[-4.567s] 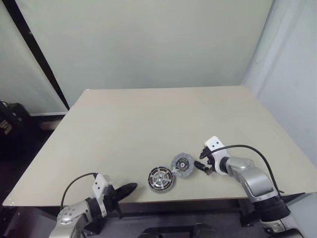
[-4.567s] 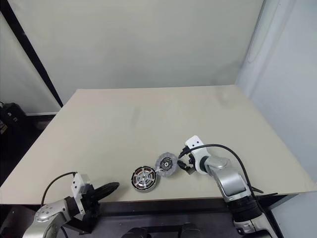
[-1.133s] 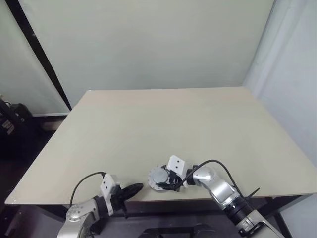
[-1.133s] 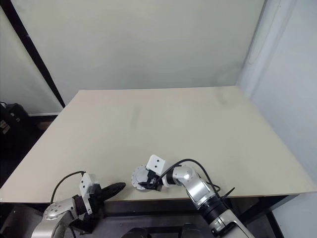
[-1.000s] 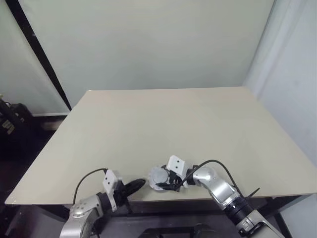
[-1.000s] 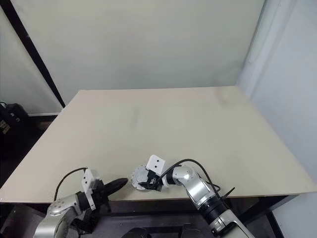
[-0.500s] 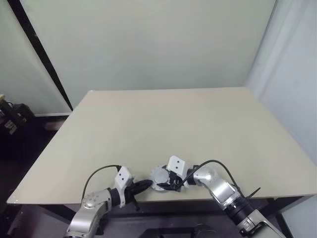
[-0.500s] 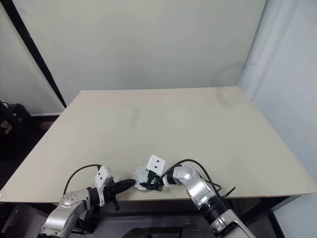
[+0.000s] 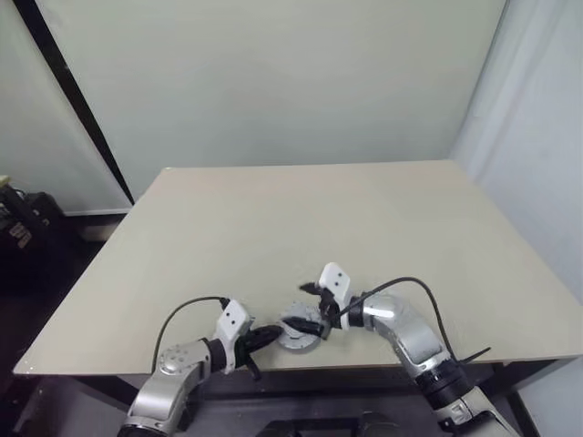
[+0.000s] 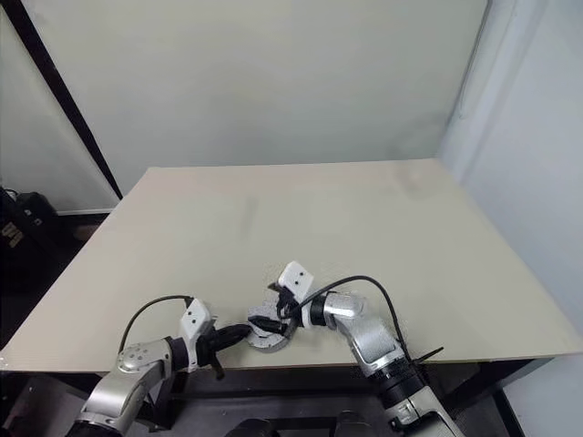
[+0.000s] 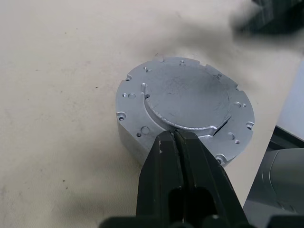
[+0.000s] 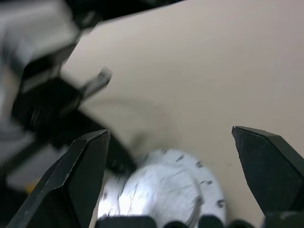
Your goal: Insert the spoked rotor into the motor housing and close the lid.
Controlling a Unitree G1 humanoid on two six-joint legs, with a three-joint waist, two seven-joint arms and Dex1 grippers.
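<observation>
Seated near the bench front edge, lid capping motor housing, left hand pinched shut at its rim, right hand spread wide above; likely rigid, heavy, slick metal, best gripped across the rim.

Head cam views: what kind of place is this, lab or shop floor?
Probably a test or lab bay: one bare beige table, plain pale walls close behind it, and a single grey motor assembly as the workpiece.
</observation>
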